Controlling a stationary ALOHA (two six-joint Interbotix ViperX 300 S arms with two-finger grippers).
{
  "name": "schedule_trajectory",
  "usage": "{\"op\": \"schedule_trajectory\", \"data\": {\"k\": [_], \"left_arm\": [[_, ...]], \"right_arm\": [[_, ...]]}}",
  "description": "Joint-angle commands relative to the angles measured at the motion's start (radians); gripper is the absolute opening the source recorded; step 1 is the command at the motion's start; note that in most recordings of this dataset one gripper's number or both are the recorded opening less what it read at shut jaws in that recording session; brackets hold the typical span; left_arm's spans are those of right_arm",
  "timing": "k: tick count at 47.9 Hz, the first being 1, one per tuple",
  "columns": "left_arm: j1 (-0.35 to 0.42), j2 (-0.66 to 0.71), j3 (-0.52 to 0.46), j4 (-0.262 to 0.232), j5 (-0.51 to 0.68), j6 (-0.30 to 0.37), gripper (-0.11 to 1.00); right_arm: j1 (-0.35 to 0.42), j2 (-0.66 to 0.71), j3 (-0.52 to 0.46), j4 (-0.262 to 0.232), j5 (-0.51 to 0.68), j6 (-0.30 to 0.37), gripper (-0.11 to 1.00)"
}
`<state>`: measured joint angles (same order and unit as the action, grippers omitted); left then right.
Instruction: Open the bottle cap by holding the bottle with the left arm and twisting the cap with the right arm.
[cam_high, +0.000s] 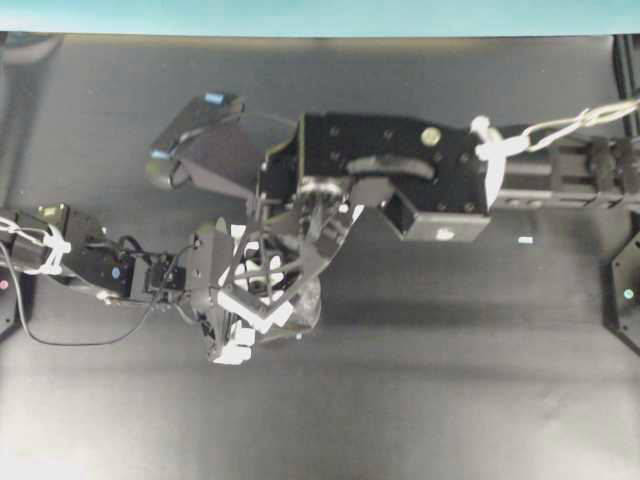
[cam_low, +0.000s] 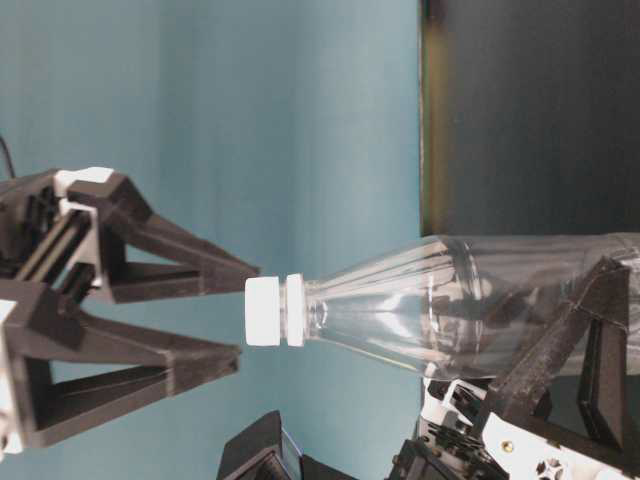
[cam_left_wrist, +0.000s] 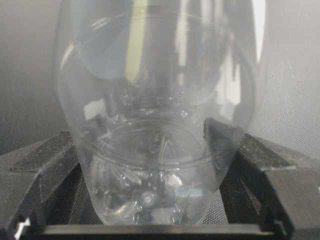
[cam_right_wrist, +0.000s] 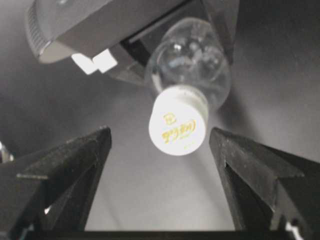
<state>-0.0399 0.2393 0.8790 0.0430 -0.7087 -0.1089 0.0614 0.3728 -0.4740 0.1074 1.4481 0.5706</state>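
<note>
The clear bottle (cam_left_wrist: 155, 125) stands upright off the dark table, its base wedged between the black fingers (cam_left_wrist: 45, 165) of my left gripper (cam_left_wrist: 150, 165), which is shut on its body. In the table-level view the bottle (cam_low: 430, 310) ends in the white bottle cap (cam_low: 265, 311). My right gripper (cam_right_wrist: 160, 134) is open, a finger on each side of the cap (cam_right_wrist: 178, 127), with a gap on both sides and the tips level with the cap's top. From overhead the right gripper (cam_high: 290, 250) covers the cap, and only part of the bottle (cam_high: 303, 303) shows.
A tiny white fleck (cam_high: 525, 240) lies on the black table (cam_high: 450, 400) to the right. The right arm's boxy wrist (cam_high: 400, 170) stretches across the upper middle. An arm base (cam_high: 627, 292) sits at the right edge, and a teal wall (cam_high: 320, 15) runs behind.
</note>
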Motion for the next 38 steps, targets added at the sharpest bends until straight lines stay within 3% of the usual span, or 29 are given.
{"op": "schedule_trajectory", "data": {"k": [1,20,38], "left_arm": [[-0.002,0.0,0.003,0.002,0.005,-0.003,0.82],[-0.002,0.0,0.003,0.002,0.006,-0.003,0.82],[-0.002,0.0,0.003,0.002,0.005,-0.003,0.82]], "right_arm": [[0.008,-0.005,0.005,-0.002,-0.011,-0.015,0.76],[0.005,0.002,0.012,0.0,-0.006,-0.028,0.73],[0.009,0.002,0.014,0.017,0.005,-0.038,0.43]]}}
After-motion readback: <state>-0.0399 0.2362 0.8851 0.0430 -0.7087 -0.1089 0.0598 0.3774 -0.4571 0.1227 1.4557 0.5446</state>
